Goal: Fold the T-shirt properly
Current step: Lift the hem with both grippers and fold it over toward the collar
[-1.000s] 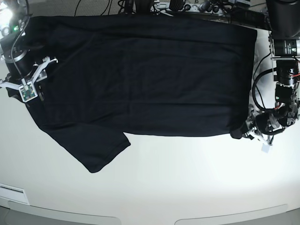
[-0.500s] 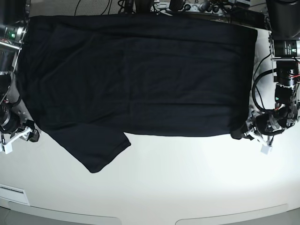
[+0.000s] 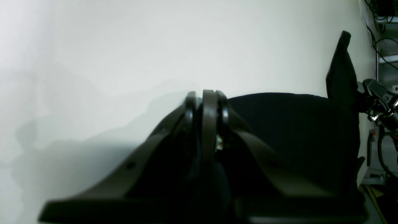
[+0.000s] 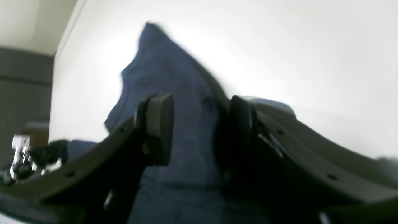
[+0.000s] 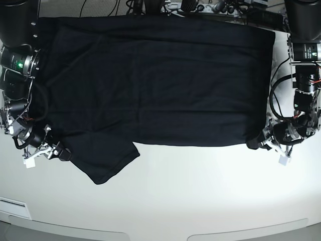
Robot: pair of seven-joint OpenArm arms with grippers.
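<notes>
The black T-shirt [image 5: 150,85] lies spread flat across the back half of the white table [image 5: 200,191], with one sleeve [image 5: 105,160] sticking out toward the front left. My left gripper [image 5: 254,144] sits at the shirt's front right corner. In the left wrist view it [image 3: 206,102] is shut, with the black cloth [image 3: 295,124] right at the closed fingers. My right gripper [image 5: 61,150] is at the sleeve's left edge. In the right wrist view it [image 4: 199,130] is open, with dark cloth [image 4: 186,109] lying between the two fingers.
Cables and equipment [image 5: 200,7] line the table's back edge behind the shirt. Both arms' bodies stand at the shirt's left [image 5: 17,60] and right [image 5: 303,55] sides. A white label [image 5: 12,205] lies near the front left edge.
My right arm has swung from the shirt's left shoulder area down and forward to the sleeve's edge. The left arm and the shirt have stayed still.
</notes>
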